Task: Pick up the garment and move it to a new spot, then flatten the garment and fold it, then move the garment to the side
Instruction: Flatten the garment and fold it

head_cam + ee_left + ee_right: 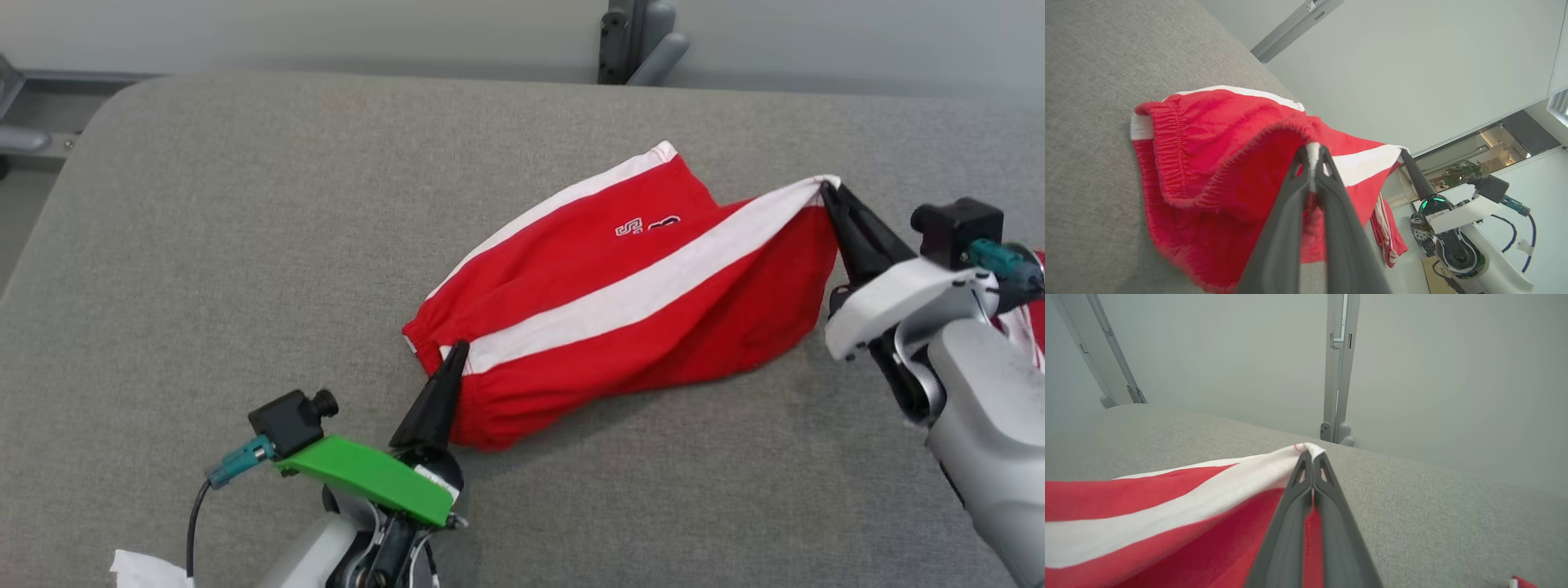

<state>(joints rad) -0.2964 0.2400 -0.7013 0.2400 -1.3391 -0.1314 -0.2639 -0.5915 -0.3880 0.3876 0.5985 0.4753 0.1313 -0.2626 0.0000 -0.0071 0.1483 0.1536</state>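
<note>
Red shorts (637, 294) with a white side stripe hang stretched between the two arms, their loose belly sagging onto the middle-right of the grey padded surface (245, 245). The left gripper (459, 349) has its jaws clenched on the elastic waistband at the near left end. The right gripper (826, 189) has its jaws pinched on the white-striped hem corner at the far right end. So the long axis runs from near left to far right, taut along the stripe. Each arm owns one end; laying the shorts flat looks to me a matter of lowering both ends together, keeping that line tight
</note>
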